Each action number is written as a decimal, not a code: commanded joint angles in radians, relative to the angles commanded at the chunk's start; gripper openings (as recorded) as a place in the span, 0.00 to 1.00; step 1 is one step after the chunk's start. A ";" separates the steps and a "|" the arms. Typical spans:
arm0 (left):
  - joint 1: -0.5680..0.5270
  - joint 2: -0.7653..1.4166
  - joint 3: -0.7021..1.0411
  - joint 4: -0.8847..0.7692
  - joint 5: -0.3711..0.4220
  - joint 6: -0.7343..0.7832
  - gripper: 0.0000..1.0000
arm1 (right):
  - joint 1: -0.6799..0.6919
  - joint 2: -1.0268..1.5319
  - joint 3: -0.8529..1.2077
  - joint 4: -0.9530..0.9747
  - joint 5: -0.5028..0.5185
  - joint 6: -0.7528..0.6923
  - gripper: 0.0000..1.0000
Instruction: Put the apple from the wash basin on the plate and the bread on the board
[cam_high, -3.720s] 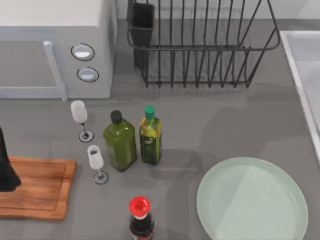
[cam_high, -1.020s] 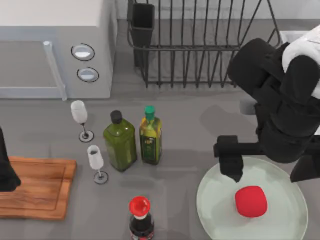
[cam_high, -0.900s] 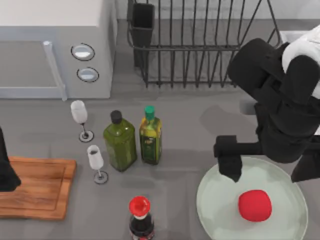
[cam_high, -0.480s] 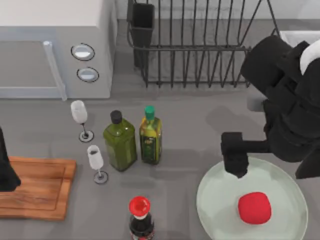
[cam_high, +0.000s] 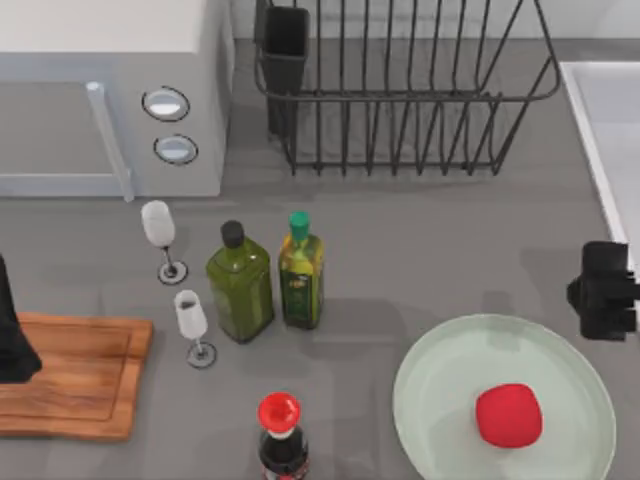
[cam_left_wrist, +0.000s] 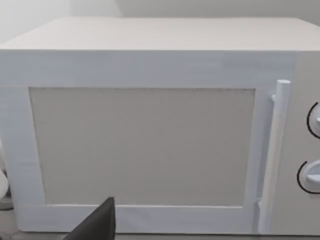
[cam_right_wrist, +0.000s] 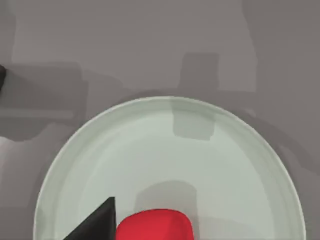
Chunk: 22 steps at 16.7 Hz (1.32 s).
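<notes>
Top view. The apple (cam_high: 509, 415) rests on the plate (cam_high: 440, 400), about at the plate's centre and free of any grip. The right gripper (cam_high: 604, 291) sits at the right edge of the table, just beyond the plate's far rim, above and clear of the apple; I cannot tell whether its fingers are apart or together. The wash basin (cam_high: 590, 130) lies farther off on the same side, only its rim visible. The left gripper (cam_high: 12, 335) is a dark shape at the left edge, over the far left part of the board (cam_high: 85, 375); its finger state cannot be read either. The board carries nothing. No bread is seen.

Left wrist view. The camera faces a microwave (cam_left_wrist: 150, 130) front-on, close ahead of the left gripper. One dark finger (cam_left_wrist: 97, 225) tip juts in at the frame edge.

Right wrist view. The plate (cam_right_wrist: 150, 145) lies directly below the right gripper, with the apple (cam_right_wrist: 155, 227) on it beside a dark finger (cam_right_wrist: 97, 222) tip.

Judgement: the apple half looks complete; the bread step is in hand and not yet begun. The next move calls for finding the bread first, then gripping it and carrying it to the bare board beside the left gripper.
</notes>
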 joint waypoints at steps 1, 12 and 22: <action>0.000 0.000 0.000 0.000 0.000 0.000 1.00 | -0.037 -0.098 -0.070 0.068 0.000 -0.038 1.00; 0.000 0.000 0.000 0.000 0.000 0.000 1.00 | -0.385 -0.935 -0.728 0.702 0.000 -0.392 1.00; 0.006 0.031 0.026 -0.021 0.000 0.003 1.00 | -0.408 -0.975 -0.766 0.740 0.000 -0.415 1.00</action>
